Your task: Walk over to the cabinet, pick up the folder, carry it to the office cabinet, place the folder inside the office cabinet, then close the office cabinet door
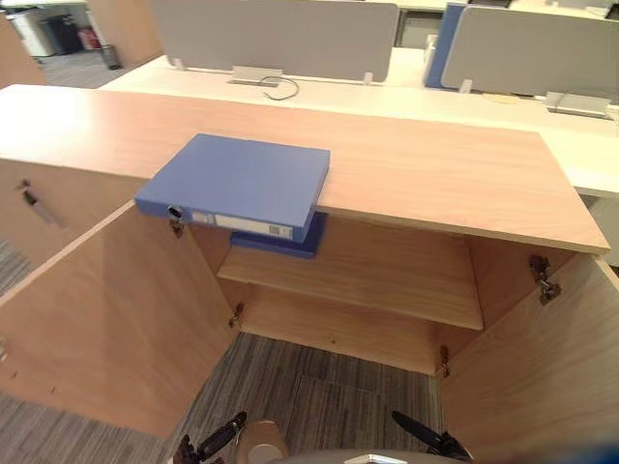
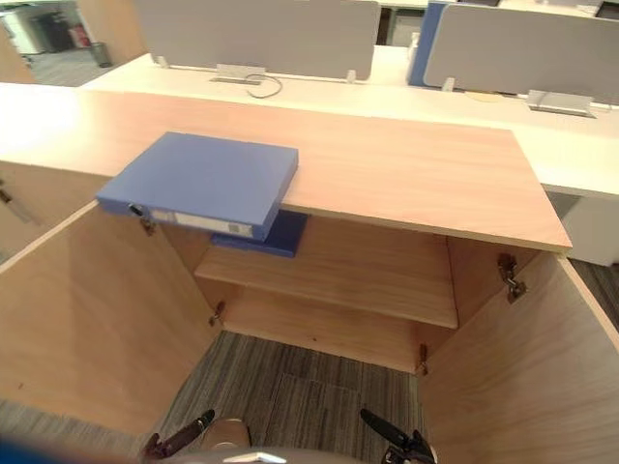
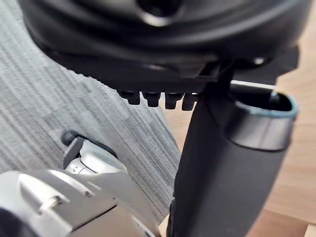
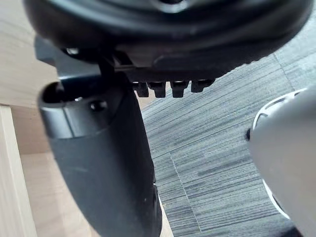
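- Left eye view: a blue folder (image 1: 237,179) lies flat on the top of a wooden cabinet (image 1: 435,174), its spine end jutting past the front edge. Both the left door (image 1: 106,319) and the right door (image 1: 542,377) stand swung open. A second blue folder (image 1: 290,242) lies on the inner shelf (image 1: 387,275), directly under the first. The left hand (image 1: 218,440) and right hand (image 1: 430,440) hang low over the grey carpet (image 1: 319,387), well apart from both folders.
- Right eye view: the same arrangement. Grey desk dividers (image 2: 261,34) stand on a white desk (image 2: 319,92) behind the cabinet.
- Left wrist view: the left hand's fingers (image 3: 150,98) point straight out over the carpet and the thumb (image 3: 222,187) is extended; the hand is spread and empty.
- Right wrist view: the right hand's fingers (image 4: 168,88) are likewise straight, the thumb (image 4: 103,163) extended beside a pale wooden panel (image 4: 19,163); nothing is held.
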You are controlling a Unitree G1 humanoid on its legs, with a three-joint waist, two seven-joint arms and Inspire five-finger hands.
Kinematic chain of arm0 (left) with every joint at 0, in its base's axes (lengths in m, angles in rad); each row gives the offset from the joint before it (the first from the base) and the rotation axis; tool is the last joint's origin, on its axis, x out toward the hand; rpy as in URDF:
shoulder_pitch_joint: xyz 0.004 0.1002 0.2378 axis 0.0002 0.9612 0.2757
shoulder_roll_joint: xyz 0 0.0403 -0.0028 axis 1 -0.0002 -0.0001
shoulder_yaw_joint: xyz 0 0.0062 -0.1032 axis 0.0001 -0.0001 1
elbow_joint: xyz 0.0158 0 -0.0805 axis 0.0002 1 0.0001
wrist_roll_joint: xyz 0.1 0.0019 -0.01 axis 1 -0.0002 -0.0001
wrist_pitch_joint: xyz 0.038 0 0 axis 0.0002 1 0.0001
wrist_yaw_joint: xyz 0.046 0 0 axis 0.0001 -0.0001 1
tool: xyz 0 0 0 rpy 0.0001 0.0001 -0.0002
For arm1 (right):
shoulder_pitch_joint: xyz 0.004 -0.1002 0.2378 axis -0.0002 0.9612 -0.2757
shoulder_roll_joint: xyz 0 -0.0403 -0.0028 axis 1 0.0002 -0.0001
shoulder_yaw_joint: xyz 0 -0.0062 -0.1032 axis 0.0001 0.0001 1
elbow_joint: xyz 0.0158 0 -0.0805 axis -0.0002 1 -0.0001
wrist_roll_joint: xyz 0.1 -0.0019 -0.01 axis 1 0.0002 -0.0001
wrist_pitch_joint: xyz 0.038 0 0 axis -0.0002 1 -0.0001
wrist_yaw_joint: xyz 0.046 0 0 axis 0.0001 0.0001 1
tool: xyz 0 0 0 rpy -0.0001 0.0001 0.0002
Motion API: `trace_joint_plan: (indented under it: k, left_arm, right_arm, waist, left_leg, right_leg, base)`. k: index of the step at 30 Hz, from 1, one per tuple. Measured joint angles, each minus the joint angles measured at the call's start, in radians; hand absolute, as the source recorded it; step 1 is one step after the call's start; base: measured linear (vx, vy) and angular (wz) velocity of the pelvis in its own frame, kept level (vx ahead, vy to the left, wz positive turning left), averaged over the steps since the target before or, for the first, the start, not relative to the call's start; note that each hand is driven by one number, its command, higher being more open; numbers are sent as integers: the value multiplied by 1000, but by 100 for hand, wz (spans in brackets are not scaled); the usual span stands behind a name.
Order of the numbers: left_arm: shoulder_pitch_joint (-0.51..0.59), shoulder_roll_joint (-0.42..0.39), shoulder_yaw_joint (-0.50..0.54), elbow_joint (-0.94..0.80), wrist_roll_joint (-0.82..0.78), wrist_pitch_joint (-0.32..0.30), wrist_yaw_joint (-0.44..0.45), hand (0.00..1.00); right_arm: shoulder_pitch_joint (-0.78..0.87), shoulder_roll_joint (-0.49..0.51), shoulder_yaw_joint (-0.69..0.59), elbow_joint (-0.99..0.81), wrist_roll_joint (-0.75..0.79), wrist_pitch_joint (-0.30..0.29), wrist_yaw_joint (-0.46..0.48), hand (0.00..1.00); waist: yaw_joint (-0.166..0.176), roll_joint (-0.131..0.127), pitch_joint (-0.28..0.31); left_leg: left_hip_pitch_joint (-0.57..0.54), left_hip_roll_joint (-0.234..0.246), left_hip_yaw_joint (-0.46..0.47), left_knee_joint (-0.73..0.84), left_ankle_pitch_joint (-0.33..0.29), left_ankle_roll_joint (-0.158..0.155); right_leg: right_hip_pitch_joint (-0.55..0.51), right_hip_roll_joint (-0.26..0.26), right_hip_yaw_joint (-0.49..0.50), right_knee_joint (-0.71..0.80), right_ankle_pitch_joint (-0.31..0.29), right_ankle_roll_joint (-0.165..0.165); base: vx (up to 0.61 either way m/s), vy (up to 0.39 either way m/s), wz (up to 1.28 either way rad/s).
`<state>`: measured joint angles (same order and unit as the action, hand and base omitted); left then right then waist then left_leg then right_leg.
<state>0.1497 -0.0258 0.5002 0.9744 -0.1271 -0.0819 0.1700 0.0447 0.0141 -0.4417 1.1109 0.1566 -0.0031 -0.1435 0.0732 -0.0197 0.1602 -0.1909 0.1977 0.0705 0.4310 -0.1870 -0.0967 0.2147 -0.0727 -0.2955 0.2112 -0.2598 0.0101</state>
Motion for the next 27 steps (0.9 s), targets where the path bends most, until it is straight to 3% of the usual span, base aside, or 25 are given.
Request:
trace_joint_plan:
  k: [1,2,4,6,7,8,10,12,15,19,21,24,27]
  left_arm:
    - [2,-3,-10,1,0,-4,6,100]
    - [3,-7,-11,3,-4,-4,5,100]
    - [-6,28,-24,2,10,-7,17,100]
    - [-9,28,-31,2,18,-6,21,100]
    - [-7,35,-79,0,25,-6,28,100]
    - [-5,39,-99,-3,29,-5,30,100]
    - [11,41,-174,-57,41,-5,29,100]
    - [34,40,-213,-119,28,-13,20,100]
    - [71,34,-243,-180,-102,-25,-48,100]
    - [157,-27,-264,-366,-396,-23,-97,100]
    - [200,-35,-278,-483,-458,-24,-92,100]
    - [267,-49,-281,-667,-496,-28,-87,100]
    - [285,-52,-284,-753,-425,-26,-80,100]
  right_arm:
    - [5,-6,0,-1,0,0,-1,100]
    - [10,-15,0,5,0,1,0,100]
    - [12,20,1,-5,-3,1,-7,100]
    - [10,19,2,-12,-4,0,-4,100]
    - [9,19,2,-40,-3,0,1,100]
    - [10,17,1,-48,-3,0,2,100]
    - [6,-2,15,-63,-3,-3,7,100]
    - [12,-4,55,-78,-4,-6,6,100]
    - [13,-9,120,-78,-3,-9,12,100]
    - [28,-16,167,-75,-10,2,27,100]
    - [40,-22,199,-77,-35,11,26,100]
    - [58,-21,266,-84,-47,16,25,100]
    - [62,-24,287,-88,-77,23,32,100]
  waist:
    - [0,13,-6]
    - [2,27,-12]
    - [-5,-28,-28]
    - [0,-26,-27]
    - [8,-14,-20]
    - [8,-9,-17]
    - [2,16,-6]
    - [0,11,-11]
    - [-26,9,-15]
    - [-23,-4,-50]
    - [-23,-7,-47]
    - [-2,-21,-63]
    - [8,-22,-73]
  left_leg:
    - [-3,-12,-19,-51,61,7]
    - [-8,-23,-40,-69,142,-19]
    - [15,-83,7,-92,120,17]
    - [33,-98,41,-91,103,39]
    - [75,-121,85,-99,85,68]
    - [94,-129,98,-106,80,75]
    - [144,-144,118,-134,67,97]
    - [180,-157,131,-168,67,108]
    - [206,-155,131,-206,73,108]
    - [185,-147,127,-275,133,62]
    - [204,-131,112,-310,155,44]
    - [261,-111,106,-404,199,23]
    - [282,-110,88,-471,236,19]
  right_leg:
    - [5,1,6,-7,-1,16]
    - [24,-6,23,-20,-10,56]
    - [-1,-96,37,22,9,103]
    - [-36,-131,66,89,23,127]
    - [-96,-178,111,233,42,141]
    - [-121,-193,125,289,54,136]
    - [-187,-240,122,447,94,74]
    - [-213,-260,93,476,84,80]
    - [-214,-208,62,349,55,88]
    - [-144,-157,50,102,24,100]
    - [-121,-131,34,79,27,94]
    - [-76,-94,12,17,39,75]
    - [-60,-82,-11,-16,46,73]
  base:
    - [349,395,-51]
    - [239,276,-27]
    - [291,333,-29]
    - [244,342,-48]
    - [180,313,-52]
    - [129,285,-51]
    - [67,221,-23]
    - [14,108,-16]
    - [-22,-21,-6]
    - [68,-170,-2]
    - [45,-200,16]
    - [34,-172,10]
    - [13,-53,17]
